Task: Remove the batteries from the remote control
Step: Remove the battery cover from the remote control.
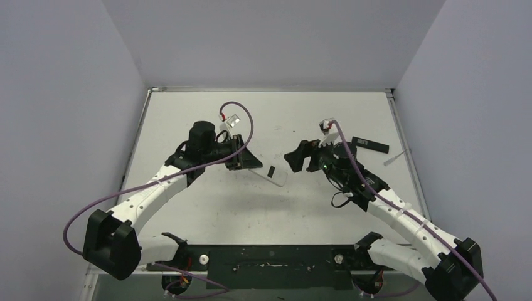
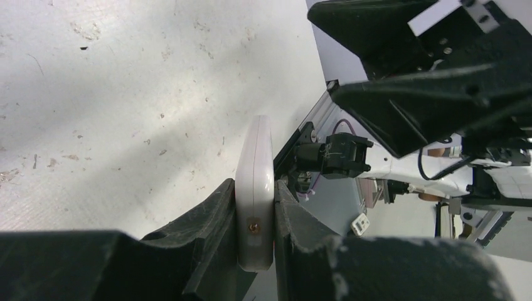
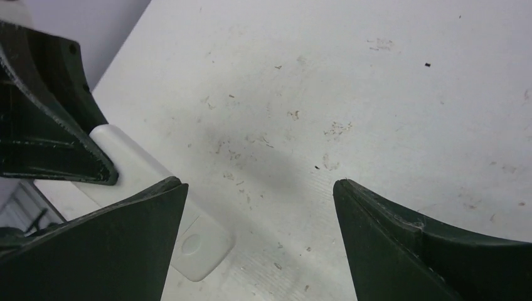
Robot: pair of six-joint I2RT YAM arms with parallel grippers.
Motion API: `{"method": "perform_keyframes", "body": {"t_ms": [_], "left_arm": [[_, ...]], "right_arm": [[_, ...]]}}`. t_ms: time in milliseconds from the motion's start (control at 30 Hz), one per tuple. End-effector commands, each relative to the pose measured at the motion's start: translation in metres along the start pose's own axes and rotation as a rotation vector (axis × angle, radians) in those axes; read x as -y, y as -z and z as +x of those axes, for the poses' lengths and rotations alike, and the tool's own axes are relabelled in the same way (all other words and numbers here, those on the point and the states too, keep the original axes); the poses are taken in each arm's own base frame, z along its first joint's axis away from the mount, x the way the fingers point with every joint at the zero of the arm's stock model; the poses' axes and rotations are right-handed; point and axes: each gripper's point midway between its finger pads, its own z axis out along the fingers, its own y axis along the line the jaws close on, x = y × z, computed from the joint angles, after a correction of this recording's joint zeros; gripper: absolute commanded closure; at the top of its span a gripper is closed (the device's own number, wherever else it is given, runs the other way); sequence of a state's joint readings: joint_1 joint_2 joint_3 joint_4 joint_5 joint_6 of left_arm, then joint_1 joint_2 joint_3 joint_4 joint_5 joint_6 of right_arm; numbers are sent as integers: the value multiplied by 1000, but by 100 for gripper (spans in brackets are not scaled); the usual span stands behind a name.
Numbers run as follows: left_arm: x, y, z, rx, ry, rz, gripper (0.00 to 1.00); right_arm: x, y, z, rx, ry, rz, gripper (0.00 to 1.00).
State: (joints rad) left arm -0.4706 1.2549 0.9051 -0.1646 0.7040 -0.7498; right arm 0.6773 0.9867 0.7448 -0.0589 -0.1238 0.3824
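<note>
My left gripper [image 1: 241, 157] is shut on one end of a white remote control [image 1: 271, 174] and holds it edge-on between its pads, as the left wrist view [image 2: 254, 188] shows. A small dark rectangle shows on the remote's upper face in the top view. My right gripper [image 1: 295, 158] is open and empty just right of the remote's free end. In the right wrist view its jaws stand wide apart [image 3: 260, 194], with the remote's end [image 3: 197, 244] by the left finger. No batteries are visible in any view.
A black remote [image 1: 370, 145] lies at the back right, with a small white piece [image 1: 392, 160] beside it near the table's right edge [image 1: 411, 163]. The right gripper's black body [image 2: 408, 81] fills the upper right of the left wrist view.
</note>
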Motion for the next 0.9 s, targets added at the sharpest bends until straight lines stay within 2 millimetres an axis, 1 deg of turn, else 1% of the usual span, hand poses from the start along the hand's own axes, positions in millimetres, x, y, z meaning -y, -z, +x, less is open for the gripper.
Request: {"method": "perform_keyframes", "body": {"t_ms": [0,33,100,133,200,300,367,433,600,700,800,867], "left_arm": [[26,9,-25,132,-49,67,100],[27,10,-26,141,-50,67,100],[26,10,-27,154,-39,64,100],[25,11,-27,156,-29,61,100],[29,11,-30,179,-32,86,100],[34,10,-31,180,6,121,100],[37,10,-33,182,14,138,100],[38,10,-35,186,14,141,100],[34,11,-35,187,20,132,100],[34,12,-34,185,24,132,100],[34,14,-34,187,19,132,100],[33,16,-35,191,20,131,100]], "right_arm": [[-12,0,-15,48,-329,-134,10],[-11,0,-12,47,-382,-137,9],[-16,1,-15,82,-470,-178,7],[-22,3,-13,91,-511,-221,7],[-31,7,-7,105,-569,-306,7],[-30,4,3,95,-659,-317,0],[-32,4,6,98,-690,-345,9],[-34,3,7,95,-702,-362,13],[-35,3,3,107,-705,-365,28],[-33,2,3,109,-705,-356,31],[-32,0,6,101,-710,-349,40],[-31,-1,7,98,-717,-345,42]]}}
